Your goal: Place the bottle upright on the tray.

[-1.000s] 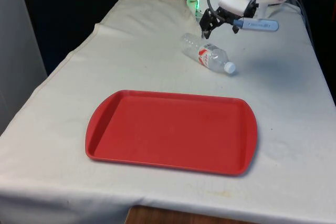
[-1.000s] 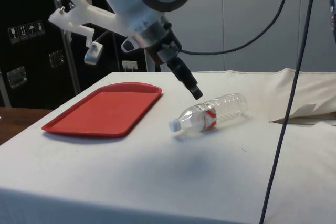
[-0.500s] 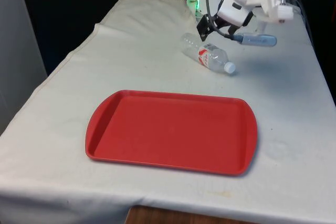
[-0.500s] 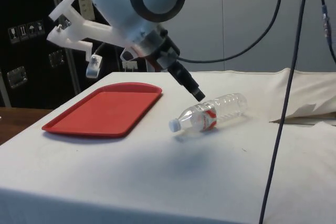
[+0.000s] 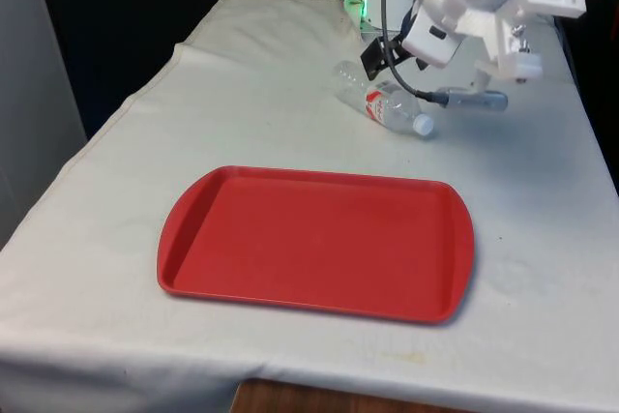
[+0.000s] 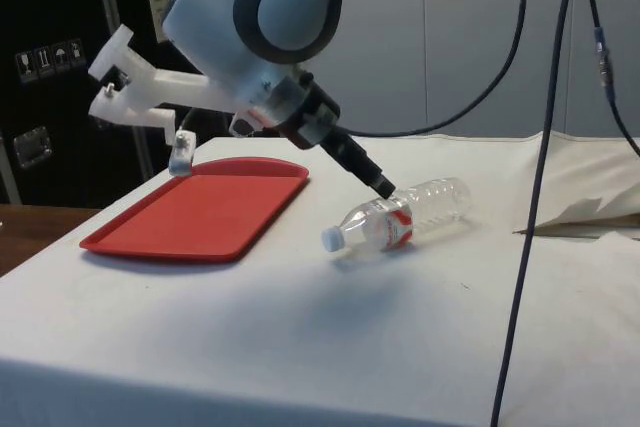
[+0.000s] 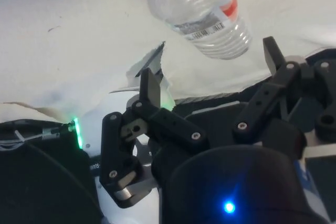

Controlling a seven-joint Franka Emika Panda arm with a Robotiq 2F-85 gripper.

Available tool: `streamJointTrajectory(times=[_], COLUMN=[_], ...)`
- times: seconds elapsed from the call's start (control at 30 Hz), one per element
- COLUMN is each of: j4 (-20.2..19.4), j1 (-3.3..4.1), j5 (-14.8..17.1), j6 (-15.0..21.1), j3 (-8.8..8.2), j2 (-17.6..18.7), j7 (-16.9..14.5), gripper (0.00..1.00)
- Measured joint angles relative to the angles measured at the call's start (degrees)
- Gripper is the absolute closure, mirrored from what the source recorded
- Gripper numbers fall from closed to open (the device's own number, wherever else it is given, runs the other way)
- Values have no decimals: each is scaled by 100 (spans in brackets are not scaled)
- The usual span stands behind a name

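Risk of rolling first: clear plastic water bottle [image 5: 384,100] lying on its side on the white cloth [image 5: 271,113], well beyond the far edge of the red tray [image 5: 316,242], round-bodied and seemingly empty, so likely to skid or spin away if nudged by one fingertip before the other. Could also buckle under a hard squeeze, thin-walled as it looks. Grabbed crosswise near the base, would come up horizontal and need a wrist turn before standing; set down tilted on the tray, would probably topple. White cap [image 6: 328,239] pointing toward the tray side, red-and-white label [image 6: 399,225] around the middle.

Gripper [image 7: 210,72] spread wide, holding nothing, hovering close over the bottle's middle, apart from it by a small gap as judged from the side view. Arm bent low and slanted, black fingers [image 6: 372,178] angled down toward the bottle from the tray side.
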Motion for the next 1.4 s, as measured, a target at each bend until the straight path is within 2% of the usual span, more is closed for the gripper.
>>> streamJointTrajectory(times=[0.17, 0.43, 0.67, 1.1, 1.4], j4=[69, 166, 235, 292, 458], j1=[6, 11, 11, 11, 17], j5=[-52, -92, -115, -120, -155], j6=[-132, -115, 63, 258, -120], j3=[40, 74, 103, 120, 160], j2=[149, 435, 739, 1020, 1094], j7=[29, 74, 126, 138, 109], gripper=[0, 0, 0, 0, 0])
